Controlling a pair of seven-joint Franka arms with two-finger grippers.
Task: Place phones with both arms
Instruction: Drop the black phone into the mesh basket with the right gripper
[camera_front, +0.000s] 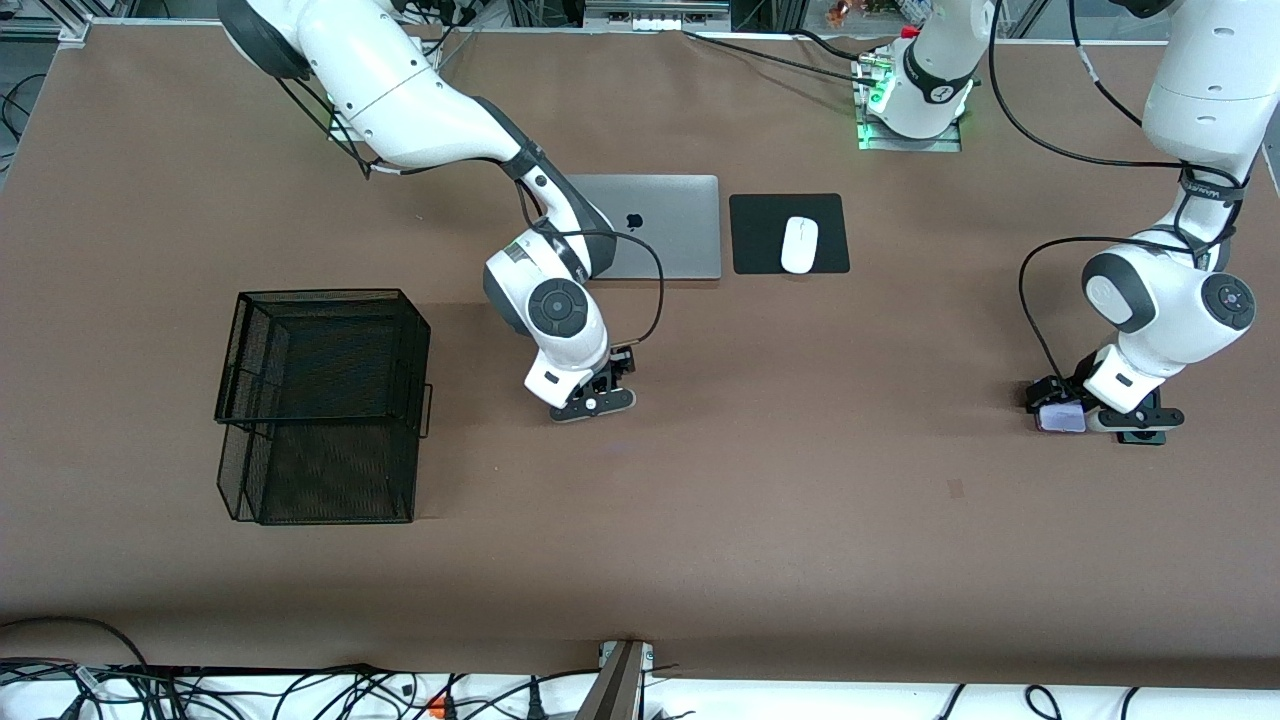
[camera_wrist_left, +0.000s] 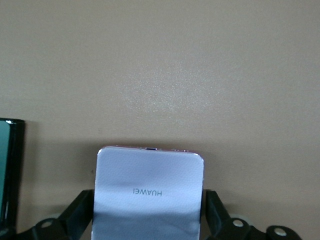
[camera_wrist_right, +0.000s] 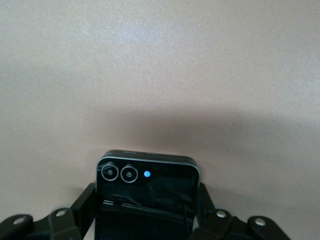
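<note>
My left gripper (camera_front: 1095, 418) is down at the table toward the left arm's end. It is open around the pale lilac phone (camera_front: 1060, 418). In the left wrist view the phone (camera_wrist_left: 150, 185) sits between the black fingers (camera_wrist_left: 77, 210), which are at its two sides. The edge of the dark green phone (camera_wrist_left: 7, 170) lies on the table beside it. My right gripper (camera_front: 592, 400) is low over the middle of the table, nearer the camera than the laptop. It is shut on the black flip phone (camera_wrist_right: 146, 185), which the gripper hides in the front view.
A black wire-mesh basket (camera_front: 320, 400) stands toward the right arm's end. A closed silver laptop (camera_front: 660, 225) and a white mouse (camera_front: 799, 244) on a black pad (camera_front: 760, 235) lie near the arms' bases. Brown table surface (camera_front: 800, 450) lies between the grippers.
</note>
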